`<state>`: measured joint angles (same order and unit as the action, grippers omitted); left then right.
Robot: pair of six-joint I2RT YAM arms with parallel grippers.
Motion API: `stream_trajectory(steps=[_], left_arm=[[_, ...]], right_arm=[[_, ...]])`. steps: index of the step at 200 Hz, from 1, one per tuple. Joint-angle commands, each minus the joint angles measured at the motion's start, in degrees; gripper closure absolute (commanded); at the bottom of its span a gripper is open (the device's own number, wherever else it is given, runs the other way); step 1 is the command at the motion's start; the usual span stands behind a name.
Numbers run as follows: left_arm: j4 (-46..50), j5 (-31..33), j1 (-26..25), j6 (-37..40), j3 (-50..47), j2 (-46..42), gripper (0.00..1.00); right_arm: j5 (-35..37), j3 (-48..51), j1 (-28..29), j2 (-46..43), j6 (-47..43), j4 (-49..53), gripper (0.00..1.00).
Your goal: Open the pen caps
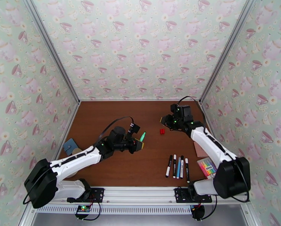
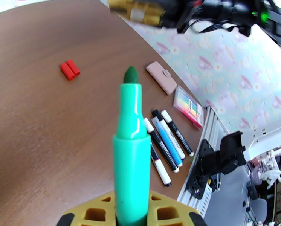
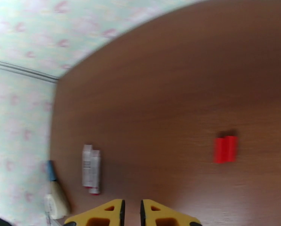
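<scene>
One pen — inside left end effector

White arms, black joints, black cables

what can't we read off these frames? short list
- Green marker: lower barrel hidden between the left gripper fingers and cut by the bottom edge, left wrist view.
- Pens in the row: too small in the top view to tell which are capped.
- White items at left: blurred in the right wrist view, unidentifiable.
- Right gripper: cut by the bottom edge, right wrist view; just fingertips.
</scene>
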<state>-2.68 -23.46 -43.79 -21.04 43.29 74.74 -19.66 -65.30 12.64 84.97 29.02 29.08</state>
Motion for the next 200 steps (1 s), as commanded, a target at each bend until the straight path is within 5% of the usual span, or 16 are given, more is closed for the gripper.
stream_trajectory(steps=[1,41,200], left_arm=[[-2.2,1.7,0.4,-1.0,-0.6,-0.6,1.00],[-0.5,2.6,0.5,0.0,-0.2,-1.8,1.00],[0.5,3.0,0.6,-0.1,-0.1,-0.5,1.00]], right_arm=[[6.4,-4.3,-1.2,4.8,-8.2,10.6,0.96],[11.0,-9.5,-1.9,13.6,-12.0,12.2,0.94],[5.2,-18.0,-4.6,31.1,-15.7,11.9,0.85]])
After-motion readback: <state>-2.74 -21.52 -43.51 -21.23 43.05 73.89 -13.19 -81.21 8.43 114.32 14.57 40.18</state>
